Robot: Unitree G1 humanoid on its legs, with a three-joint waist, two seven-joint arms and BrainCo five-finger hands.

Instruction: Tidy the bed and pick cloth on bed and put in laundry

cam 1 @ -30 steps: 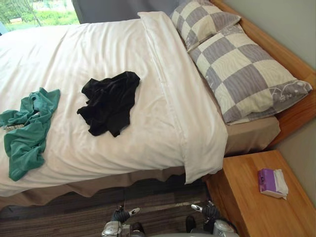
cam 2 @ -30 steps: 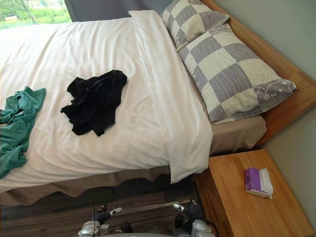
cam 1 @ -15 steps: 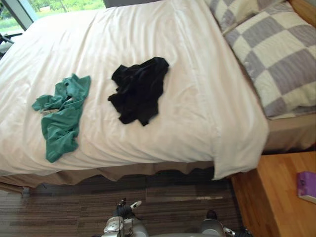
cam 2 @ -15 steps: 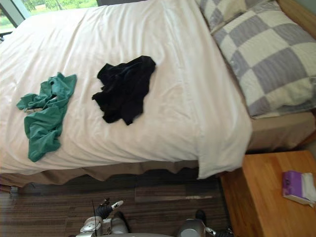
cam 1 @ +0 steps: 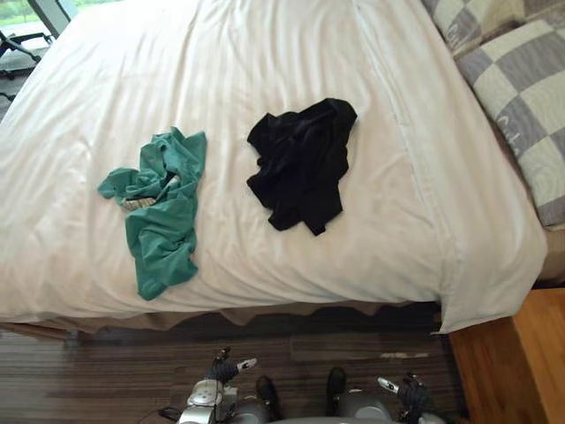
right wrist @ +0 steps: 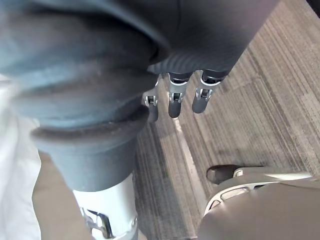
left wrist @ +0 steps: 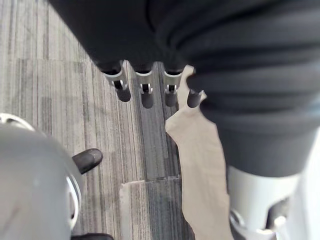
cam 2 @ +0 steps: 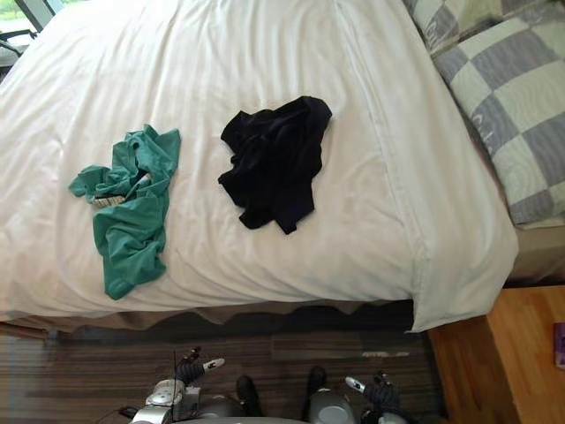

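A crumpled black cloth (cam 1: 300, 163) lies in the middle of the bed's white duvet (cam 1: 265, 53). A green cloth (cam 1: 159, 212) lies bunched to its left, nearer the bed's front edge. Both cloths rest loose, touched by nothing. My left hand (cam 1: 225, 371) hangs low over the floor in front of the bed, and my right hand (cam 1: 406, 393) hangs the same way further right. In the wrist views the left hand's fingers (left wrist: 145, 92) and the right hand's fingers (right wrist: 175, 100) point straight down at the carpet and hold nothing.
Checked grey and cream pillows (cam 1: 521, 79) lie at the bed's right end. A wooden nightstand (cam 1: 521, 362) stands at the lower right, close to the duvet's hanging corner. Striped dark carpet (cam 1: 106, 362) runs along the bed's front edge.
The camera has swung left along the bed, so both cloths now sit nearer the picture's middle and the pillows and nightstand slide off to the right. The cloths themselves have not moved.
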